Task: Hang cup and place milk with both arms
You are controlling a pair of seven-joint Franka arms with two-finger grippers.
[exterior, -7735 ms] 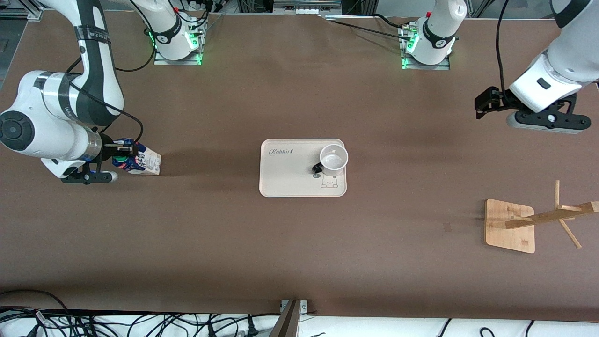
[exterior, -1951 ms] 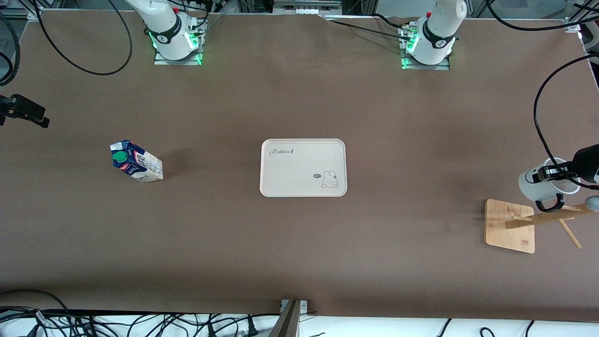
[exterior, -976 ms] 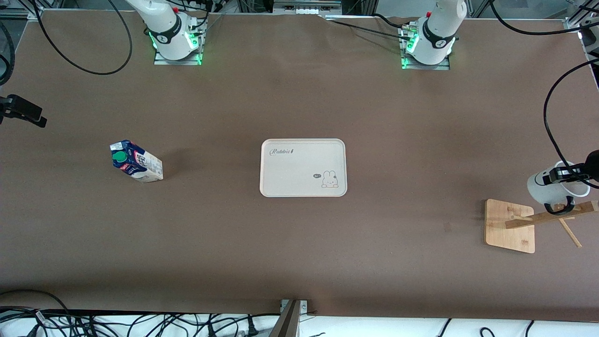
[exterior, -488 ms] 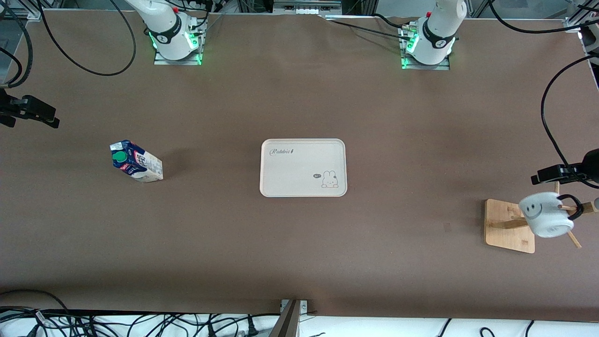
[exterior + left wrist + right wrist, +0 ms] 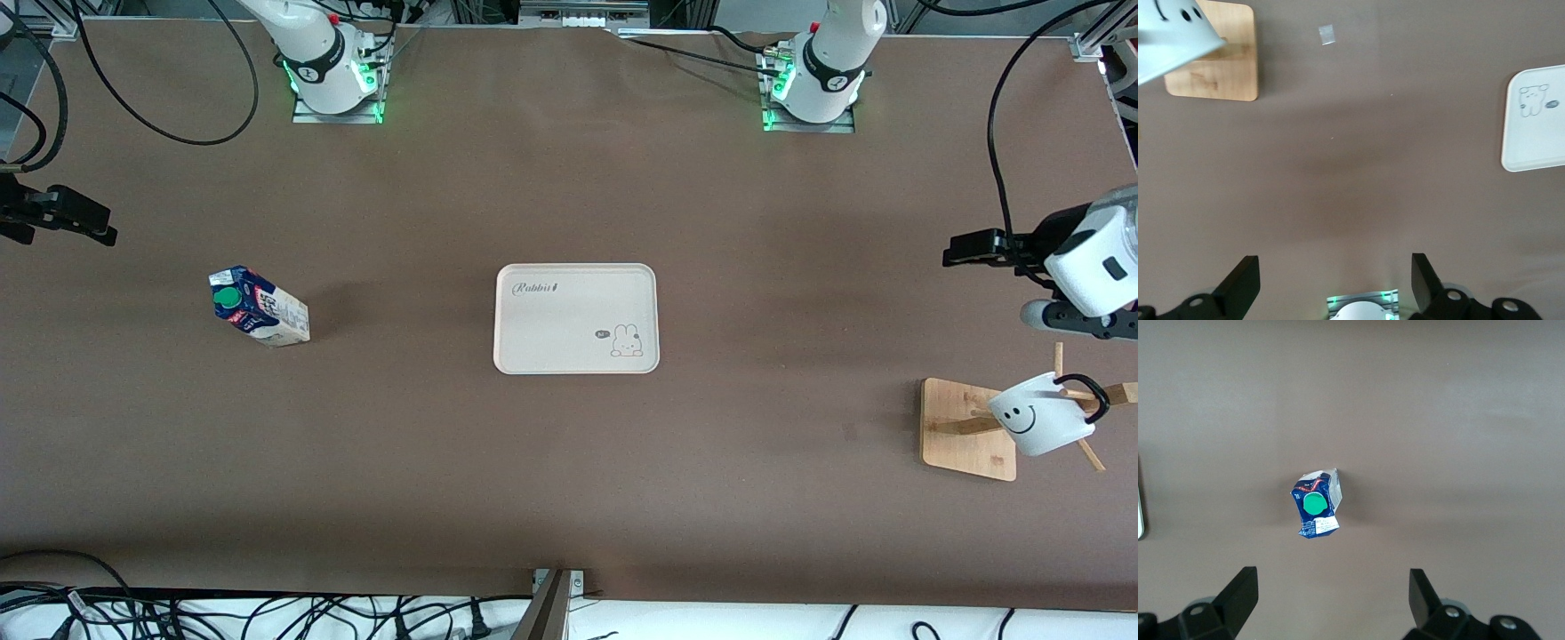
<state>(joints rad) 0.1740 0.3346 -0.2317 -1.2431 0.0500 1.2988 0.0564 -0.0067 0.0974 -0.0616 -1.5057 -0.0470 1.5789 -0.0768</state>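
Cup (image 5: 1038, 425) hanging by its black handle on a rack (image 5: 969, 431) peg – tilted, smiley toward the tray (image 5: 576, 317). Milk (image 5: 258, 308) upright, cap up, toward the right arm's end. Left gripper (image 5: 978, 249) and right gripper (image 5: 76, 218) – jaws wide, empty

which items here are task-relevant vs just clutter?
Job: cup, hanging by its handle on the wooden rack; milk, standing on the table; tray, bare; left gripper, right gripper, both open.
Lying about: cables along the table's near edge.
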